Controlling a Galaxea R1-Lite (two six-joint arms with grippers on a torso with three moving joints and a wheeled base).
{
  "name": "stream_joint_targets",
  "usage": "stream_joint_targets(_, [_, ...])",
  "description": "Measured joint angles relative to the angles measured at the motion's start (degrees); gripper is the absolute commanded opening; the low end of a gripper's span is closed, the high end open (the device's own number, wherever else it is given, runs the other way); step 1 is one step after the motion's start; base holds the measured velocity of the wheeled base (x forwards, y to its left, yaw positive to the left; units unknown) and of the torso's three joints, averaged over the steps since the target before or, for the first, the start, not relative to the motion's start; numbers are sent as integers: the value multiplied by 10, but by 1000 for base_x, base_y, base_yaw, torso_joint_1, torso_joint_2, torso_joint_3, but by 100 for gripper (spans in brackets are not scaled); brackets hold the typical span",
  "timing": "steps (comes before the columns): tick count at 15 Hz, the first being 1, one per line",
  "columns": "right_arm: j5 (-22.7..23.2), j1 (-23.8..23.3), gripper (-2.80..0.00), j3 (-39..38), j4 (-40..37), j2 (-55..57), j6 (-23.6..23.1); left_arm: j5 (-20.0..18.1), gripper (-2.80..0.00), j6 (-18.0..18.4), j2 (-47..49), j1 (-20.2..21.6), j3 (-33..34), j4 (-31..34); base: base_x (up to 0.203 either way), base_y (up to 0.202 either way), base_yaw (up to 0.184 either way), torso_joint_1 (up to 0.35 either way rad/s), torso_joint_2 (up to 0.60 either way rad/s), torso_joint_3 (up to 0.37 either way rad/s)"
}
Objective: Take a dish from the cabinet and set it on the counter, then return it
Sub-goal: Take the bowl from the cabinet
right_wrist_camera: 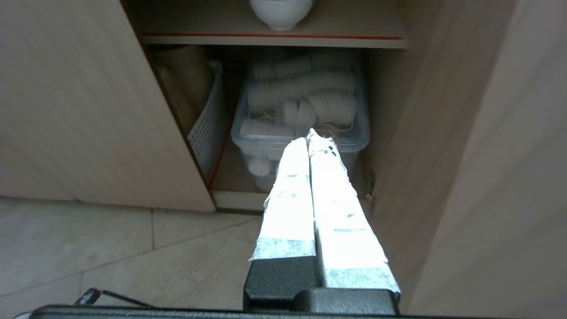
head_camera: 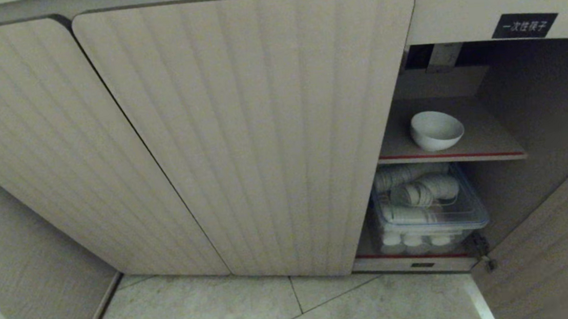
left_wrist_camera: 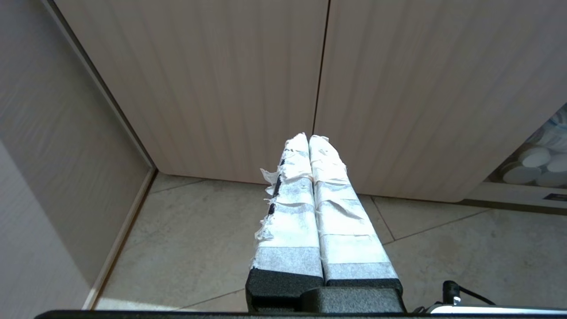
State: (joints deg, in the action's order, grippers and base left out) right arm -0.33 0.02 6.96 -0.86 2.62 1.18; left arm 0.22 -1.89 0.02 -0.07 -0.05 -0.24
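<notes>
My right gripper (right_wrist_camera: 308,139) hangs pressed together outside the open cabinet (head_camera: 256,131). The dish (head_camera: 436,129) sits on its upper shelf (head_camera: 487,136): glossy, probably slippery, breakable ceramic. I'd pinch its rim.

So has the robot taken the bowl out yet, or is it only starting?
Only starting. Done: the cabinet door on the right stands open. The dish sits on the red-edged shelf, untouched. In hand: nothing; the right gripper is shut, empty, outside the opening; the left gripper is shut before closed doors. Left: grab the dish, set it on the counter, return it.
</notes>
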Motion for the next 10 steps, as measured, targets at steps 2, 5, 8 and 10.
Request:
stream_joint_targets(2, [14,-1,-280,19,6,39,-1,0,-280,0,0,0,0,0,0,0,0,0,0,0])
stream_joint_targets(5, [70,-20,-280,42,15,115,-22,0,-280,0,0,0,0,0,0,0,0,0,0,0])
stream_joint_targets(8, [161,-84,-280,55,24,189,-39,0,-280,0,0,0,0,0,0,0,0,0,0,0])
stream_joint_targets(10, [216,-123,-280,63,26,234,-41,0,-280,0,0,0,0,0,0,0,0,0,0,0])
